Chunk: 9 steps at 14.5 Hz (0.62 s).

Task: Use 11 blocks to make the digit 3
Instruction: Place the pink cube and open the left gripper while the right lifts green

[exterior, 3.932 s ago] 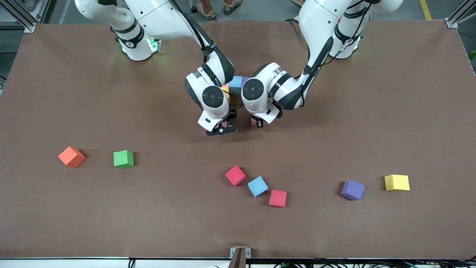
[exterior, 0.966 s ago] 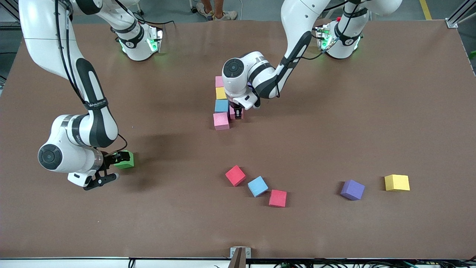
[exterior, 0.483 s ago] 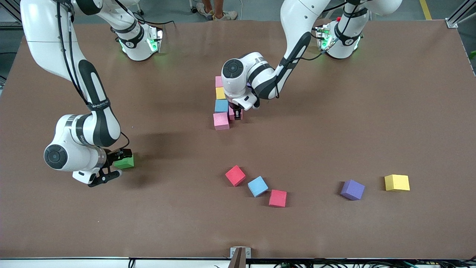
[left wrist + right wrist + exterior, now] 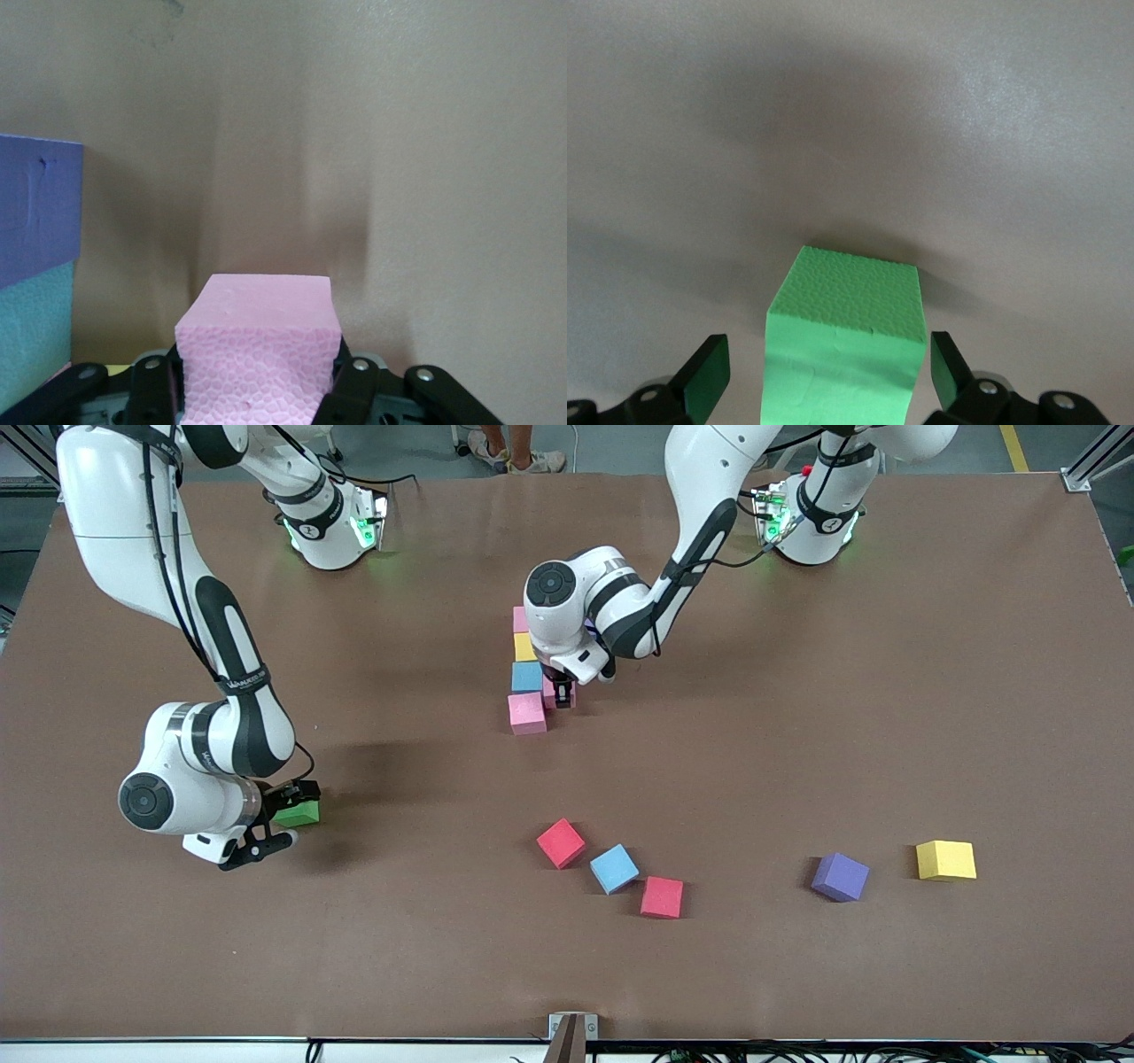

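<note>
The digit 3 is a partial figure at mid-table: a column of pink point(image 4: 521, 618), yellow point(image 4: 525, 646), light blue point(image 4: 527, 677) and pink point(image 4: 527, 713) blocks. My left gripper point(image 4: 560, 693) is shut on a pink block point(image 4: 257, 345) and holds it low beside the light blue one; purple point(image 4: 35, 208) and light blue point(image 4: 31, 336) blocks stand next to it. My right gripper point(image 4: 285, 817) is open, its fingers point(image 4: 709, 379) on either side of the green block point(image 4: 299, 811) with gaps; the green block point(image 4: 843, 350) rests on the table.
Loose blocks lie nearer the front camera: red point(image 4: 560, 842), light blue point(image 4: 614, 868), a second reddish one point(image 4: 662, 896), purple point(image 4: 840, 877) and yellow point(image 4: 945, 860). The orange cube is hidden under the right arm. The brown table point(image 4: 842, 717) is bare elsewhere.
The right arm swung from the figure to the green block and now straddles it with its gripper open. The left gripper brought its pink block in beside the column and has hardly moved since.
</note>
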Available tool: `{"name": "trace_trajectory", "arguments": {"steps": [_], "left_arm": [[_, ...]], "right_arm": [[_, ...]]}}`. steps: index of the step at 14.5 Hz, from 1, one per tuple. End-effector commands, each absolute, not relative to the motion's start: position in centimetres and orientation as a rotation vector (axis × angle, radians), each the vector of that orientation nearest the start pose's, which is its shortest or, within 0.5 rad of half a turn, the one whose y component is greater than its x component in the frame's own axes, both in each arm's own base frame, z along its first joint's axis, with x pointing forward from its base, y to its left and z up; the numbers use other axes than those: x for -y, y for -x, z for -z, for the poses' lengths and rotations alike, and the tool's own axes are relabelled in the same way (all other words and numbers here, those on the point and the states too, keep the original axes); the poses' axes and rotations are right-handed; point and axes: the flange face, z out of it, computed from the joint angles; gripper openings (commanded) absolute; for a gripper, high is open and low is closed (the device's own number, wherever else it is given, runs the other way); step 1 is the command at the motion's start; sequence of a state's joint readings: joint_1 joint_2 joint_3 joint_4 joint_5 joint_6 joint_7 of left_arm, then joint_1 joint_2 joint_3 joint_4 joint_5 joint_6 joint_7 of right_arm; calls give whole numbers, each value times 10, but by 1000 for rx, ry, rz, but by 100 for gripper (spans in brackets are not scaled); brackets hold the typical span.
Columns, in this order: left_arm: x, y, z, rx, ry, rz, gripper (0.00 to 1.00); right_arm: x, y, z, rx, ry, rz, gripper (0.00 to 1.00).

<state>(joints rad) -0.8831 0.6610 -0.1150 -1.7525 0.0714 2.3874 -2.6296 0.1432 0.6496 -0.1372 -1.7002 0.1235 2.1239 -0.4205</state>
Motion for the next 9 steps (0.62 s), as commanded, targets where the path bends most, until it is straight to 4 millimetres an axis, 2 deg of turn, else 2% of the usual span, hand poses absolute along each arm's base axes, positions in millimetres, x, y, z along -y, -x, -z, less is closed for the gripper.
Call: {"name": "trace_trajectory", "arguments": {"steps": [1,3,5,6,7,9], "left_arm": [[562,-355,-180,-2275,-2214,6,1],[562,-353,-177,-2272,-2224,3,3],[562,-354,-176,-2262,-2234,-3,23],[561,-355,-176,-2258,-2236,-4,50],[561,-356,-177,-2259,-2235,-4,99],[558,-361,-182,-2230,-2260,-23,100]], "right_arm": [[-17,-650,-199,576,3024,-295,100],[-17,-651,-197,578,3028,-284,97],[-15,-651,-195,580,3033,-269,95],[-14,-651,-195,580,3032,-271,92],[-14,-651,-194,582,3031,-276,91],[-14,-650,-193,581,3029,-282,84]]}}
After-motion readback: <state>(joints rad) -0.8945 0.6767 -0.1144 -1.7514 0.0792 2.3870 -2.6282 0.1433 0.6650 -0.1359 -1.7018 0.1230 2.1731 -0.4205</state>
